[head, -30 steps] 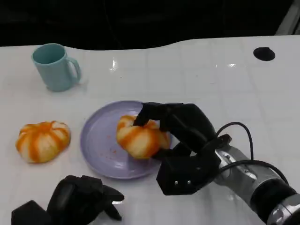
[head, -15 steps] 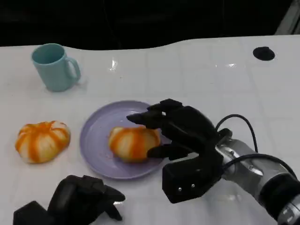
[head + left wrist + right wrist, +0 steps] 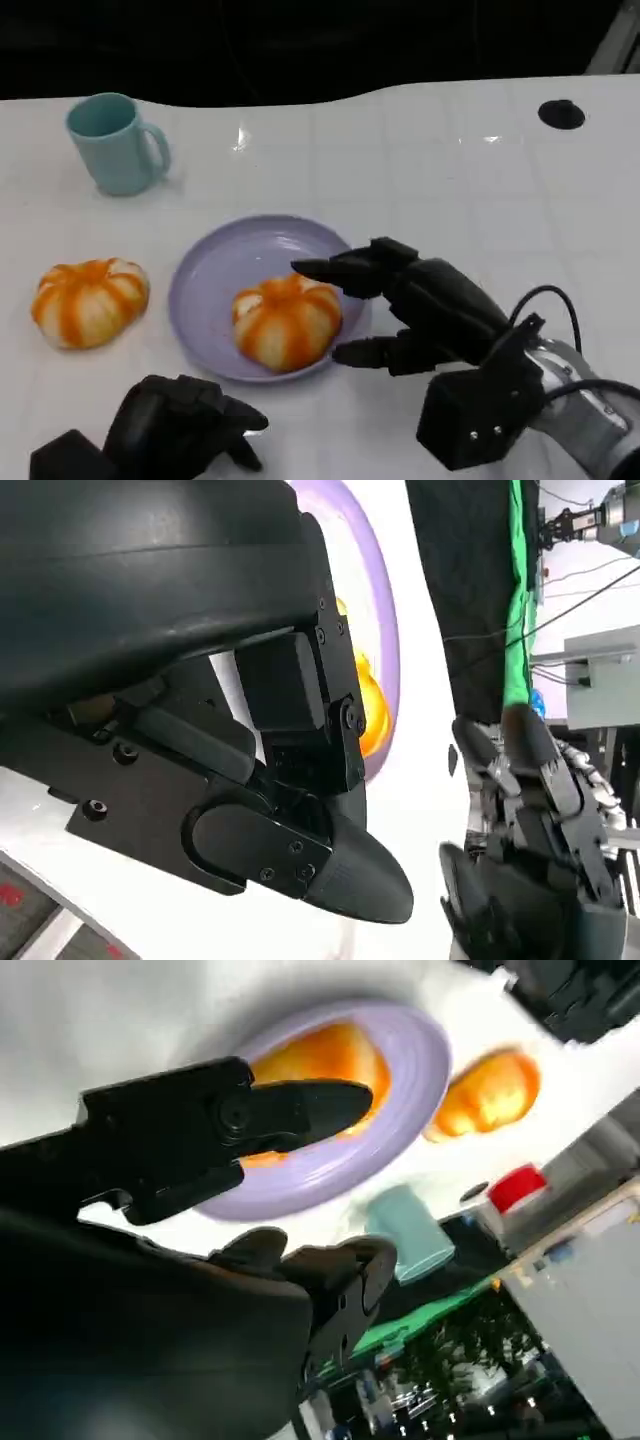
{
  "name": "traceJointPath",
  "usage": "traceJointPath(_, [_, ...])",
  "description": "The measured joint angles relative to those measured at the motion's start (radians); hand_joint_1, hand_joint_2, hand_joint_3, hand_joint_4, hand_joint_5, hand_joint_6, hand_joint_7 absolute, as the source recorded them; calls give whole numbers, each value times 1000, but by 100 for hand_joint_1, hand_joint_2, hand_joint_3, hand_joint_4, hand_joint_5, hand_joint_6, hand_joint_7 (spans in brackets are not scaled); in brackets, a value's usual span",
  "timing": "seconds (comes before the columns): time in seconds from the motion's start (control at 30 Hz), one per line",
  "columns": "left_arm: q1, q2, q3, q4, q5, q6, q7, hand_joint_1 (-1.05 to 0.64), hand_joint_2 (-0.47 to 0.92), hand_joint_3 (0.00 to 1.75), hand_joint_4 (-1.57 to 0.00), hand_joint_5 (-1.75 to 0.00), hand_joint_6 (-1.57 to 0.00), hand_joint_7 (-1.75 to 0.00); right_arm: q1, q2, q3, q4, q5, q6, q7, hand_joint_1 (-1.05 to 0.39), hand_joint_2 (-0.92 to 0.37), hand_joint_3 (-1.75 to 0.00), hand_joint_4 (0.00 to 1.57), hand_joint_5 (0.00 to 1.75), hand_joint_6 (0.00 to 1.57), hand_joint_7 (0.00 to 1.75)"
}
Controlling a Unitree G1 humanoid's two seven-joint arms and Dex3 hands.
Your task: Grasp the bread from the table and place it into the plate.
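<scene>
Bread [image 3: 287,320]: seated on the purple plate [image 3: 215,275], toward its 5 o'clock rim; right hand [image 3: 420,305]: placed at 3 o'clock of the bread, fingers spread, nothing held; left hand [image 3: 170,430]: fingers curled in, nothing grasped; second bread [image 3: 90,300]: placed at 9 o'clock of the plate.

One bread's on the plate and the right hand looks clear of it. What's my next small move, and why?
Probably draw the right hand back toward the robot, clear of the plate. The bread lies on the plate with the fingers spread beside it, not touching, so that one seems delivered. A second bread sits on the table left of the plate, nearer the left hand.
</scene>
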Motion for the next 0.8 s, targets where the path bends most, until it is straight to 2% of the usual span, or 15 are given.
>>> traceJointPath(0.23, [-2,-2,2,5,-2,-5,-1,-105,92,1,-140,-82,-157,-22,69,-16,-58,-86,111,-39,83,-53,-92,-26,3,57,29,2])
traceJointPath(0.37, [-2,-3,1,5,-2,-5,0,-105,92,2,-141,-82,-157,-22,117,-28,-101,-120,160,-86,99,-52,-92,-22,16,66,43,9])
traceJointPath(0.53, [-3,-5,0,4,-1,-4,0,-105,91,1,-141,-82,-157,-22,199,-34,-153,-167,272,-127,147,-49,-92,-22,29,76,57,17])
traceJointPath(0.67, [-3,-5,0,2,-1,2,0,-105,91,1,-141,-82,-157,-23,268,-38,-178,-201,367,-143,202,-44,-92,-21,50,88,74,26])
traceJointPath(0.73, [-3,-5,0,2,-2,4,0,-105,90,1,-141,-82,-157,-23,305,-31,-195,-205,450,-152,239,-40,-91,-27,60,102,83,35])
traceJointPath(0.77, [-3,-5,1,2,-2,6,-1,-105,90,1,-141,-82,-157,-23,323,-27,-202,-205,488,-160,258,-37,-86,-37,62,110,83,44])
traceJointPath(0.8, [-3,-5,1,2,-2,7,-1,-105,91,1,-140,-82,-157,-22,337,-26,-207,-205,513,-170,274,-33,-74,-61,65,121,81,64])
